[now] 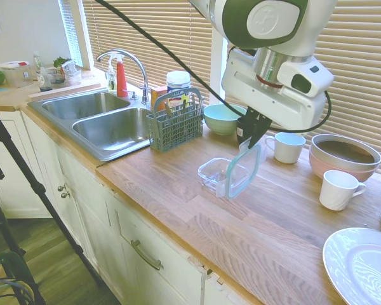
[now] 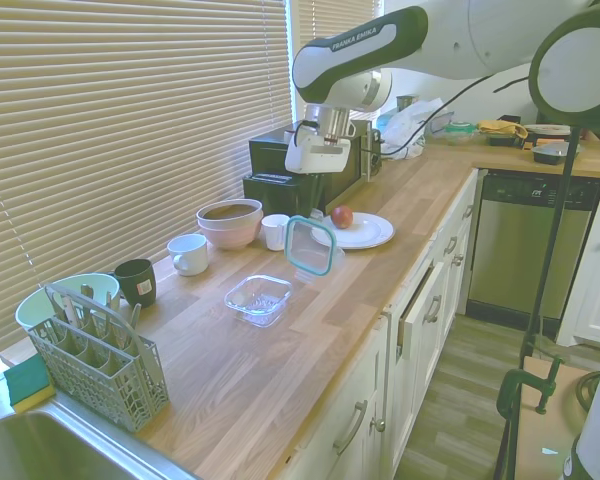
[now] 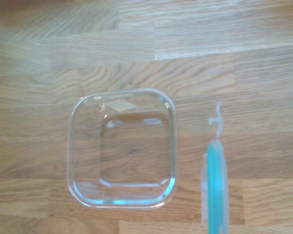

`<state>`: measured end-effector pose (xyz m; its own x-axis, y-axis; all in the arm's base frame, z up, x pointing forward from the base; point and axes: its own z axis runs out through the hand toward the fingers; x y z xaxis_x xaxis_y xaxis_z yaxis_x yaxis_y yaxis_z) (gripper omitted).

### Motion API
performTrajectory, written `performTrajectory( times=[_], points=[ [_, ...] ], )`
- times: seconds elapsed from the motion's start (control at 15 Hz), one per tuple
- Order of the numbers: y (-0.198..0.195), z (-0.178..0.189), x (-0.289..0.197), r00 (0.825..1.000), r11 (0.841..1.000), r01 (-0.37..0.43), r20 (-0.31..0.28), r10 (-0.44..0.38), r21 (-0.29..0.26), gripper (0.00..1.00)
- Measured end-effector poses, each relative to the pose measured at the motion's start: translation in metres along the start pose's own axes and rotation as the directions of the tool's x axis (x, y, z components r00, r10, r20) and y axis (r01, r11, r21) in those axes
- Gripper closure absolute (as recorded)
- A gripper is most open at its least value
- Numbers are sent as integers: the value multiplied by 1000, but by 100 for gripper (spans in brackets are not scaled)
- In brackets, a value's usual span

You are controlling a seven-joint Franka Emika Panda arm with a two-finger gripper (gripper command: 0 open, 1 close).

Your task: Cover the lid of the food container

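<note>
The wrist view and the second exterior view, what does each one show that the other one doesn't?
Only the wrist view looks straight down into the empty food container, showing its whole rounded-square rim, with the lid seen edge-on as a thin teal strip.

Only the second exterior view shows the tool shut on the lid's top edge, the lid hanging upright above the counter, plus the pink bowl, white mugs, white plate and utensil basket.

Both show the clear container, the teal-rimmed lid beside it and not yet on it, and the wooden counter.
</note>
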<state>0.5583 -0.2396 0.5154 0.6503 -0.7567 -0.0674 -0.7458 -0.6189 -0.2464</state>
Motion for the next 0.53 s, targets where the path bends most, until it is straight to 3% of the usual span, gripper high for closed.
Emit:
performTrajectory(
  times=[0.53],
  points=[
    [-42, 6, 6, 1000, 999, 9, -17, -9, -37, 100]
  ],
)
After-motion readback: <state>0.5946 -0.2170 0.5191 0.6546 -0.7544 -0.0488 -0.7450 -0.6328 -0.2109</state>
